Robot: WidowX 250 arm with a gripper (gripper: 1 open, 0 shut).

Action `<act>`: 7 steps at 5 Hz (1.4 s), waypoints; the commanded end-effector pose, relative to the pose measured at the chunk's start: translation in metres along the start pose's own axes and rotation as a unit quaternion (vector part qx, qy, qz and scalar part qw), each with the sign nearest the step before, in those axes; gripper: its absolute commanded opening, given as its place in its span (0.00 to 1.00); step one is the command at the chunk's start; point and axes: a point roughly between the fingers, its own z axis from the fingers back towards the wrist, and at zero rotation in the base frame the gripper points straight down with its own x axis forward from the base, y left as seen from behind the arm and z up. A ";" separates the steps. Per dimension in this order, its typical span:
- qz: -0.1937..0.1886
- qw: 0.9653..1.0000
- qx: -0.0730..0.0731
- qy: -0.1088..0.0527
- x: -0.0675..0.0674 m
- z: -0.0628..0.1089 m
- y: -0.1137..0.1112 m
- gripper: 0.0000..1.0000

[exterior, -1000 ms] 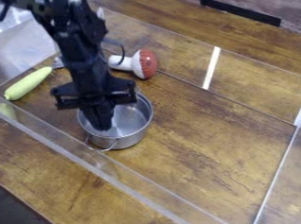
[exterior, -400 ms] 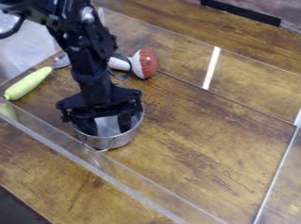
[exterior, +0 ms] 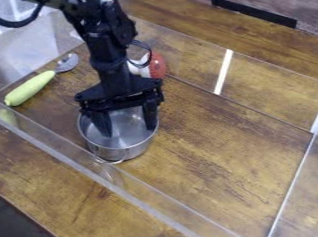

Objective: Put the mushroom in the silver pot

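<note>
mushroom [exterior: 157, 64]: lying on the wooden table, up behind the pot. Much of the red cap and some of the white part show beside the arm. Not in the pot, and nothing's holding it.

silver pot [exterior: 117, 138]: sitting upright near the front-left of the clear tray. Shiny steel, straight sides, with a little loop handle poking out at the front rim. The claw blocks only part of the opening, and bare steel shows inside between the fingers.

claw [exterior: 120, 115]: black, pointing pretty much straight down right over the pot. Fingers are spread wide, one toward each side of the rim, with their tips down inside the pot. It isn't pinching anything as far as I can see. Can't say for sure whether the tips touch the pot.

arm [exterior: 99, 32]: black, comes in from the top-left corner and drops down to the claw, crossing in front of the mushroom.

spoon [exterior: 30, 86]: metal bowl with a thick yellow-green handle, lying on the left, well apart from the pot and close to the left wall of the tray.

clear tray [exterior: 292, 188]: low see-through walls boxing in the work area.

table [exterior: 214, 133]: dark wood planks with everything resting on it.
</note>
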 end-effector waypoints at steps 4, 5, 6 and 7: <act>-0.017 1.000 -0.014 -0.009 0.007 0.005 0.034 1.00; -0.013 1.000 -0.019 -0.004 0.014 0.007 0.030 1.00; 0.044 0.999 -0.016 -0.012 0.030 0.014 0.028 1.00; 0.110 0.993 -0.025 -0.020 0.052 0.029 0.020 1.00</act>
